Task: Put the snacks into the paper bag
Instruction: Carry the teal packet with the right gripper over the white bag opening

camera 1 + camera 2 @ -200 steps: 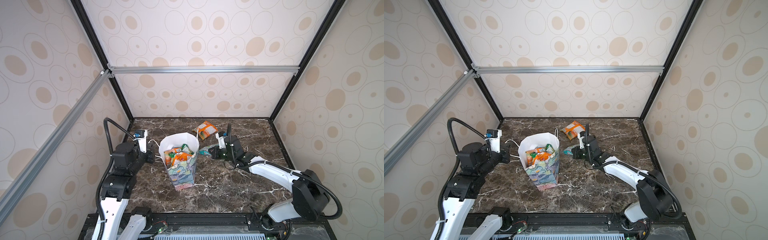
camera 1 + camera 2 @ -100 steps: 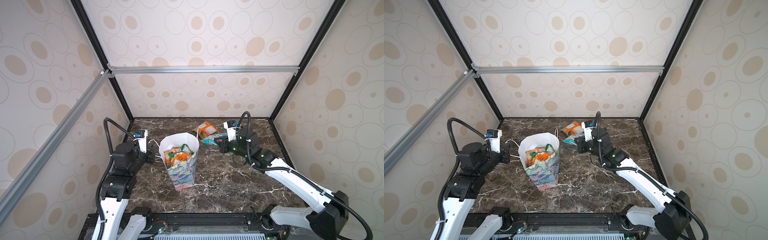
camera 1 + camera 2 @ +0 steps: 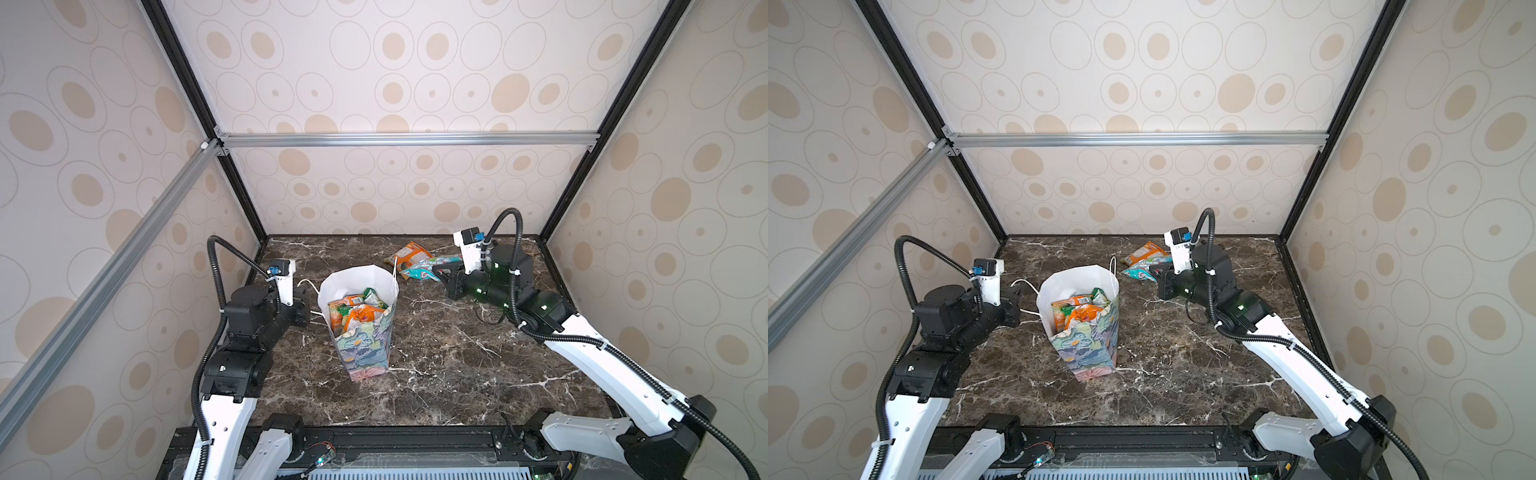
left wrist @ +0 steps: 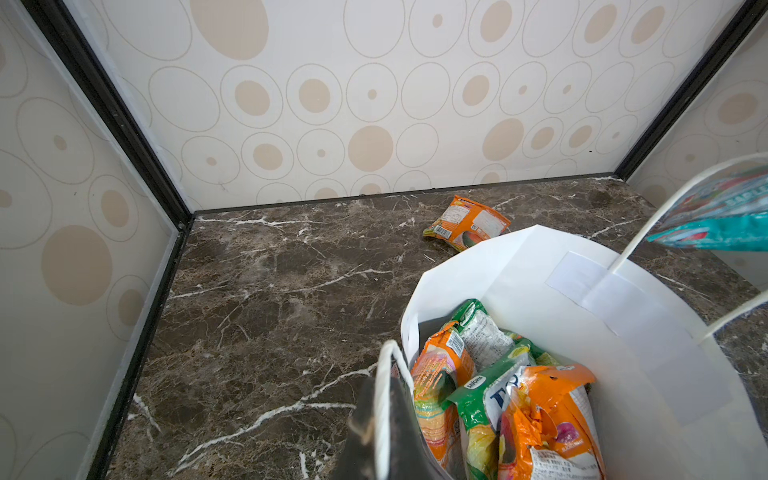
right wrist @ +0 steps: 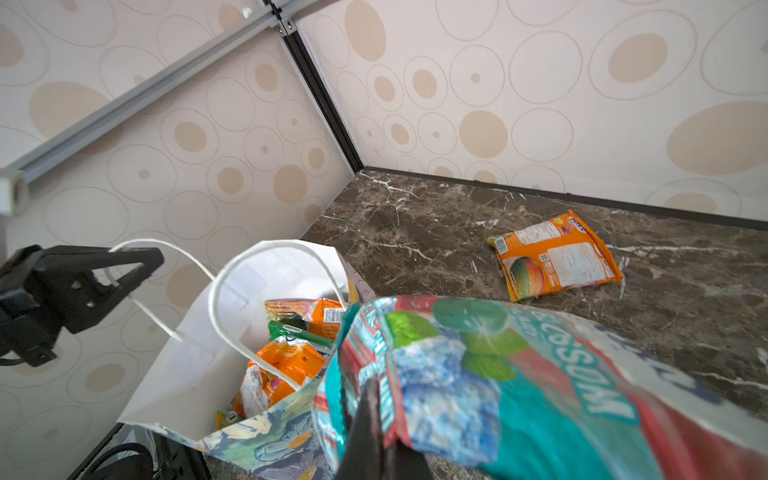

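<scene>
**Teal packet in the air, bag held by its cord**

The right gripper (image 3: 439, 275) is closed on one edge of a teal packet (image 5: 498, 374) and holds it clear of the table (image 3: 457, 374), just beside the paper bag (image 3: 365, 353) on its right and not yet over the mouth. The left gripper (image 5: 141, 262) is pinched shut on the bag's near cord handle (image 4: 382, 374), and the bag stands upright with its mouth open. Several packets (image 3: 357, 309) – orange and green – stand inside it, reaching well up toward the rim. One orange packet (image 3: 409, 254) lies flat on the table near the back wall, apart from the bag.

By its look the teal packet is light, soft and glossy. The film is probably slippery, and the loose sweets inside likely shift and let the free end sag. A pinch on the flat sealed edge looks the safest hold, since the puffy middle could squirm out of the jaws.

The orange packet should handle the same way. Lying flat, it offers its crimped end seam as the best place to grip.

The bag is thin paper and narrow, so it probably tips or creases at a nudge – the cord hold seems there to steady it. The far handle loop arches over the mouth and may catch a packet on its way in.
</scene>
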### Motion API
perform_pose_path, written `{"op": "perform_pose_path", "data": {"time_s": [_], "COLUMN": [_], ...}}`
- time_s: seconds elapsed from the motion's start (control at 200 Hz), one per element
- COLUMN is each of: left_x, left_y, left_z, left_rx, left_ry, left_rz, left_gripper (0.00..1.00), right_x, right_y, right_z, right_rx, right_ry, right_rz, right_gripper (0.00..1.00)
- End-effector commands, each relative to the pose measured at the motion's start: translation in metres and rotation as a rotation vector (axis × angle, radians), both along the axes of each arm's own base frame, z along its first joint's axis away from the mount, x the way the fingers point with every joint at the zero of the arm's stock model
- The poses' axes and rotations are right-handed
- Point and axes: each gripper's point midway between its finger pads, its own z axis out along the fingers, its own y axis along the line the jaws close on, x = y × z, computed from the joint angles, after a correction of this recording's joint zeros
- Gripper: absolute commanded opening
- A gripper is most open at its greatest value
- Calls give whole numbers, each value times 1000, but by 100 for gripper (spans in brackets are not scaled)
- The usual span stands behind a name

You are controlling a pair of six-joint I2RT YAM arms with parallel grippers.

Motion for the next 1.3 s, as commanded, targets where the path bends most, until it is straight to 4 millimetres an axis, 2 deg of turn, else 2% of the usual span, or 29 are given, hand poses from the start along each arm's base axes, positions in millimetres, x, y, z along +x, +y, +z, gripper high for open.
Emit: {"op": "perform_pose_path", "data": {"time_s": [0.0, 0.2, 0.31, 0.585, 0.75, 1.005, 1.295], "left_x": [-3, -3, -4, -4, -4, -5, -5], "left_y": [-2, -3, -3, -5, -5, -4, -4], "left_z": [14, 17, 17, 18, 17, 17, 17], "left_rx": [11, 10, 8, 5, 5, 5, 5], "left_ry": [-40, -46, -48, -50, -49, -51, -50], "left_rz": [-21, -25, -27, -33, -35, -33, -33], "left_gripper": [5, 5, 5, 5, 5, 5, 4], "right_x": [-16, -38, -45, -57, -62, -69, -98], "right_y": [7, 31, 36, 49, 63, 86, 119], "right_z": [52, 87, 103, 128, 132, 129, 125], "right_rx": [66, 34, 28, 37, 16, -10, -97], "right_ry": [-118, -209, -248, -308, -320, -312, -336], "right_rz": [77, 171, 191, 238, 283, 365, 482], "right_gripper": [0, 0, 0, 0, 0, 0, 0]}}
